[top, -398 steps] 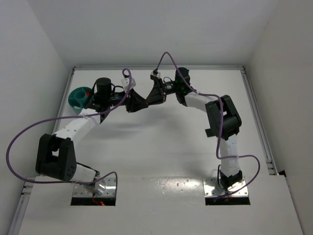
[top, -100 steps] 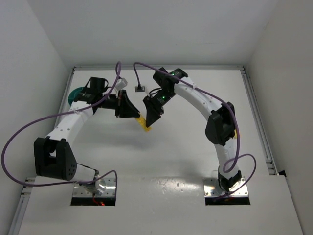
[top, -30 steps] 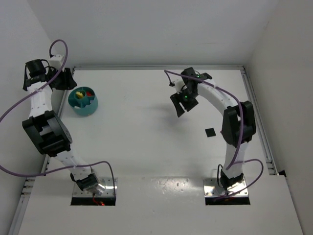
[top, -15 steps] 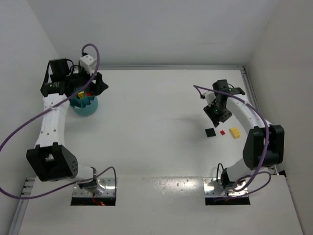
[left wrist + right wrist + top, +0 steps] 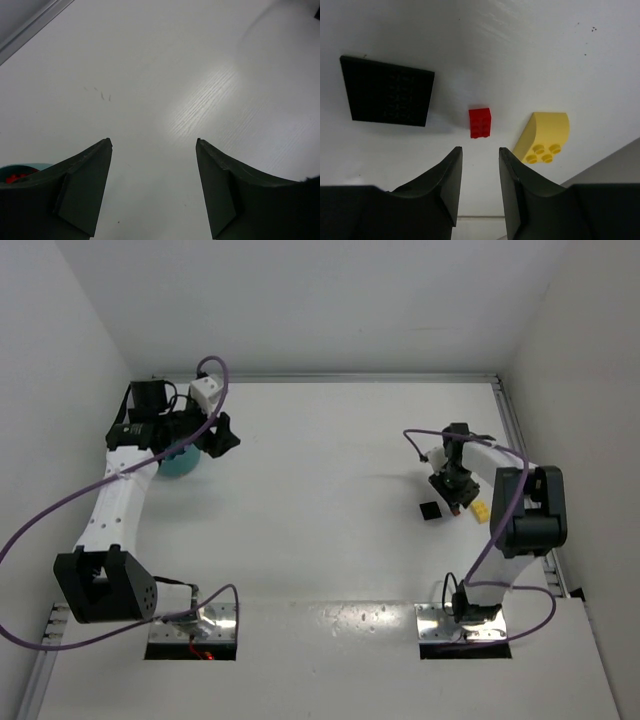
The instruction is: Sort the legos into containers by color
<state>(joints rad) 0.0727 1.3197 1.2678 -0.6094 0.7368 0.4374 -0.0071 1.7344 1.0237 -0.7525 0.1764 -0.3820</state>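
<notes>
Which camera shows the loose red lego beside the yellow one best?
Right wrist: the red lego lies sharp and unobstructed just beyond the fingers. Top external cannot resolve it; left wrist misses it.

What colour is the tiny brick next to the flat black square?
The tiny brick is red; right wrist view.

A small red brick (image 5: 480, 121) lay apart between a flat black plate (image 5: 387, 97) and a curved yellow brick (image 5: 543, 137). The teal bowl (image 5: 181, 465), well apart, held red pieces (image 5: 17, 176).
</notes>
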